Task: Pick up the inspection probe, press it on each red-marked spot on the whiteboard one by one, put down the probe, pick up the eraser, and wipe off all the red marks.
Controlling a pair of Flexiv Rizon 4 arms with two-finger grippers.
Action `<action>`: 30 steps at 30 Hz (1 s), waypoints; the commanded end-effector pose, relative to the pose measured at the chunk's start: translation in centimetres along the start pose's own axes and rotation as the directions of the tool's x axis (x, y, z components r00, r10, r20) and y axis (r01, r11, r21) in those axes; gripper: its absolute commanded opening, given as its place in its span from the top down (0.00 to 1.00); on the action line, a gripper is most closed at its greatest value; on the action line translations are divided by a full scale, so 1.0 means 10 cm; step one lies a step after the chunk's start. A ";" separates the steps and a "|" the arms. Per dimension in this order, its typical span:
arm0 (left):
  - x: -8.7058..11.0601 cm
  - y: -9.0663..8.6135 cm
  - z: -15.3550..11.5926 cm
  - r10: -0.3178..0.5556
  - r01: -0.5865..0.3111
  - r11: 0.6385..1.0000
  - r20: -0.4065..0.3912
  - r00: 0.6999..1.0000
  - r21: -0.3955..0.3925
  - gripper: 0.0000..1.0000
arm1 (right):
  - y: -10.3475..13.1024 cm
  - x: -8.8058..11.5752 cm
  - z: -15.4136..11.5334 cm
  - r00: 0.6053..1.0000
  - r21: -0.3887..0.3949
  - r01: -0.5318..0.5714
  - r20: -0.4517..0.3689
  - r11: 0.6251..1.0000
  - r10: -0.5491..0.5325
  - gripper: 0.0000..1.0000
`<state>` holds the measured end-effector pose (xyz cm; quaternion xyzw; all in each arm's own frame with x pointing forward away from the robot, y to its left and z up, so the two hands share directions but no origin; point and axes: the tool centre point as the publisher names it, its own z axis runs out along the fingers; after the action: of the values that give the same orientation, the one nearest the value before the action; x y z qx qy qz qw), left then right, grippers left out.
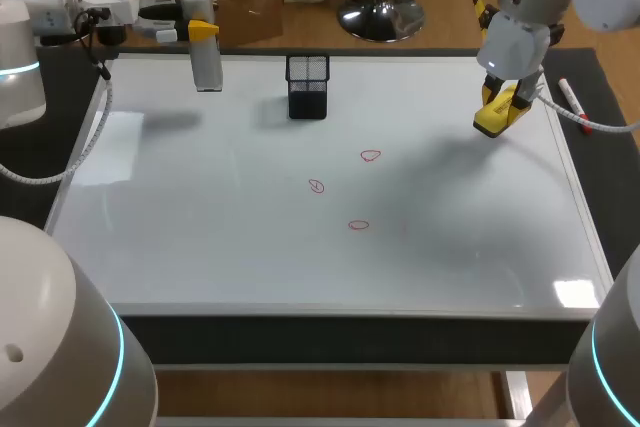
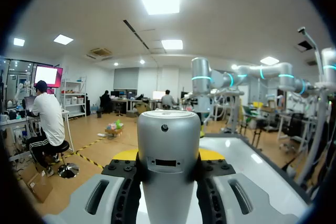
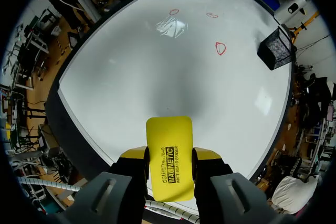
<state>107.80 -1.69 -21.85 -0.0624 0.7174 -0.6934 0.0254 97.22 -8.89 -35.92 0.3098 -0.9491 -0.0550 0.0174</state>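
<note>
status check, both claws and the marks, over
Left claw shut on probe at rear left. Right claw shut on eraser over right side of whiteboard. Three red marks unwiped. Mesh holder behind them, not blocking.

You have a black flat-topped counter with a dark front edge. Overhead light leaves pale glare at its left side and near-right corner.

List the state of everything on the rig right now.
left gripper: jaws shut on inspection probe
inspection probe: held, lifted off whiteboard
right gripper: jaws shut on eraser
eraser: held above whiteboard
red marks: three, unwiped
mesh holder: upright
</note>
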 end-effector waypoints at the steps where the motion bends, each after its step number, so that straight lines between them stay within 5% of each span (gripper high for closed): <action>1: 0.00 -0.01 0.00 0.000 0.000 1.000 -0.001 1.000 -0.001 1.00 | -0.01 0.00 -0.01 1.000 0.003 0.001 -0.002 1.000 -0.001 1.00; 12: 0.10 -0.02 0.02 0.017 -0.017 1.000 -0.008 1.000 0.005 1.00 | -0.01 0.00 -0.01 1.000 0.003 0.001 -0.002 1.000 -0.001 1.00; 30: 1.29 -0.05 0.35 0.028 -0.026 0.999 -0.061 0.998 0.041 1.00 | -0.01 0.00 -0.01 1.000 0.003 0.001 -0.002 1.000 -0.001 1.00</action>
<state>97.82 -6.00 -21.07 -0.0003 0.7057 -0.7084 -0.0163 97.21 -8.92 -35.90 0.3097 -0.9491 -0.0548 0.0173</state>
